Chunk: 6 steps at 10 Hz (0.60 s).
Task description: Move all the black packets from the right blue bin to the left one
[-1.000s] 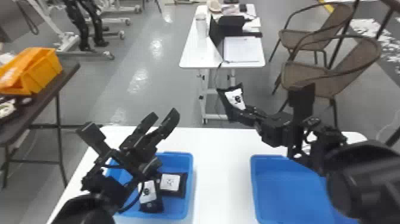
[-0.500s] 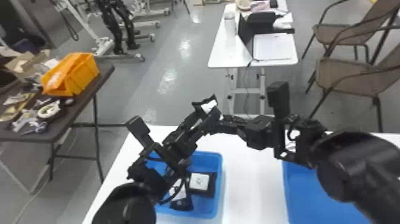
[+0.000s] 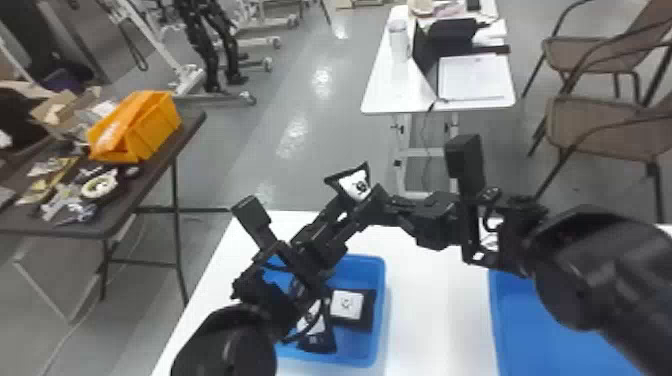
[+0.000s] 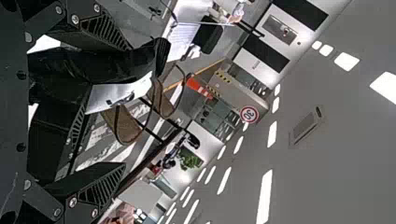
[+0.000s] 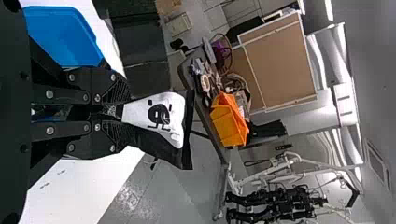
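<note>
1. My right hand (image 5: 120,111) has swung toward my robot-left side in the last second; it was well apart from my left hand (image 4: 126,108) and now meets it above the far part of the left blue bin (image 3: 382,310).

2. My right hand is pinched on a black packet (image 3: 356,185) by one end. The white-labelled part sticks out past the fingertips, up in the air.

3. My left hand is spread wide, with its fingers well apart. In the left wrist view the packet appears in the space between them, closer to one finger; I cannot tell whether it touches. Nothing shows the left hand gripping it.

4. The change reads to me as a handover: the packet has left the right side of the work and is almost within the left hand's grasp. The next move probably calls for closing the left fingers on the packet, then opening the right.

5. Two packets lie in the left blue bin: a flat packet (image 3: 346,305) with its label up, and beside it a slanted packet (image 3: 320,344), partly behind my left arm. This third one would join them.

6. The right blue bin (image 3: 545,345) sits across the white tabletop (image 3: 430,310), partly hidden by my right arm, so I cannot tell whether more packets wait there.

7. The packet looks soft; letting go too early could drop it, and the two hands could knock together.
</note>
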### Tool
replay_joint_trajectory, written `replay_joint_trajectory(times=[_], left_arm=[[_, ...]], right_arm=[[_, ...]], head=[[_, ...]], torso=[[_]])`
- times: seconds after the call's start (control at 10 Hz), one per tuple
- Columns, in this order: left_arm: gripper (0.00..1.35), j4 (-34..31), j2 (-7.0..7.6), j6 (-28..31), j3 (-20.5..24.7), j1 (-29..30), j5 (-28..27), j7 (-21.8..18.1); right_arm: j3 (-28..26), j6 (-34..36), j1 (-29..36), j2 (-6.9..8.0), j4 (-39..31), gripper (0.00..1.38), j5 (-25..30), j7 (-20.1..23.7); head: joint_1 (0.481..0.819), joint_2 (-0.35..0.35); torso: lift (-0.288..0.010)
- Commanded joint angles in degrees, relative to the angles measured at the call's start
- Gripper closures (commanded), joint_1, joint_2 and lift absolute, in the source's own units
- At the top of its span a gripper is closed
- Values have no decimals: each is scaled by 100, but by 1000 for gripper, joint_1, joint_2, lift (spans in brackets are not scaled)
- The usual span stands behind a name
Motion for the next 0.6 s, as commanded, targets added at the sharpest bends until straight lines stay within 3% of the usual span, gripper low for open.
replay_joint_trajectory(times=[0.0, 0.3, 0.5], left_arm=[[223, 1, 20, -6, 158, 16, -318, -1], [223, 10, 20, 12, 474, 60, -458, 34], [223, 124, 55, 65, 562, 8, -177, 43]], right_arm=[[87, 5, -79, -39, -137, 1047, 174, 0], [96, 23, -44, -65, -155, 1047, 121, -8], [149, 23, -53, -74, -128, 1047, 78, -8]], head=[[695, 284], [695, 327], [695, 342]], torso=[[0], [0], [0]])
